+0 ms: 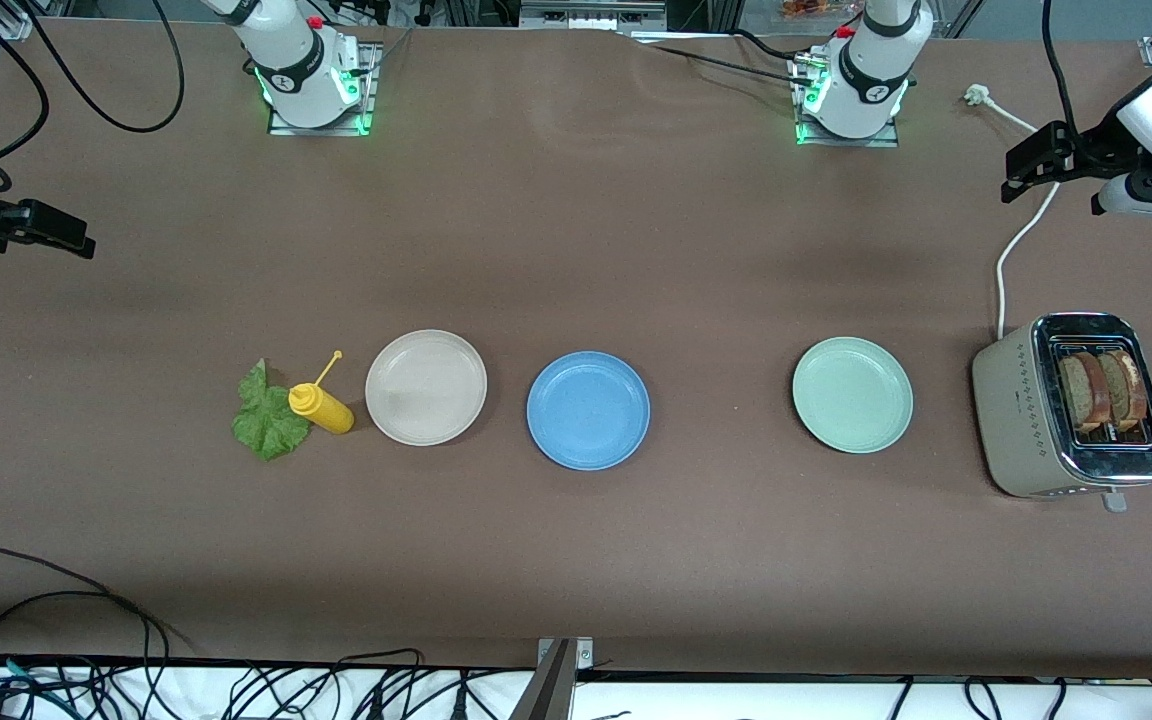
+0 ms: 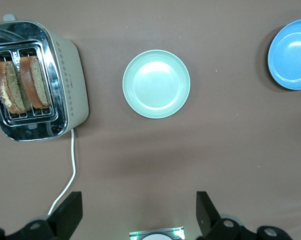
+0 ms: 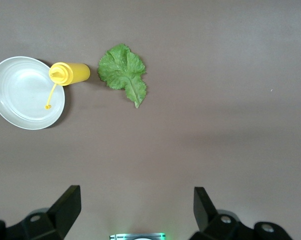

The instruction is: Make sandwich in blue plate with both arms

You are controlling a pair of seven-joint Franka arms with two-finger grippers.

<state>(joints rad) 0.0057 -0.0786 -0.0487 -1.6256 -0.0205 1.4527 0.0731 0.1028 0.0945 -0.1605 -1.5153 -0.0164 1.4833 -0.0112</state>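
Blue plate (image 2: 291, 54) cut off by left wrist view's edge; toast slices (image 1: 1103, 391) partly hidden in toaster (image 1: 1016, 410) slots.

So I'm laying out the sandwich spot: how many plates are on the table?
3, in a row: the beige plate toward the right arm's end, the blue plate in the middle, the green plate toward the left arm's end. None looks hidden.

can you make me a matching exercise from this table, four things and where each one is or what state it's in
Things:
1. blue plate
2. toast slices
3. lettuce leaf
4. left gripper

Places or states:
A. lying flat on the table beside the yellow squeeze bottle
B. open, in the air over bare table
C. standing upright in the toaster slots
D. empty, between the beige-white plate and the mint-green plate

Pairs: 1-D, 2-C, 3-A, 4-B
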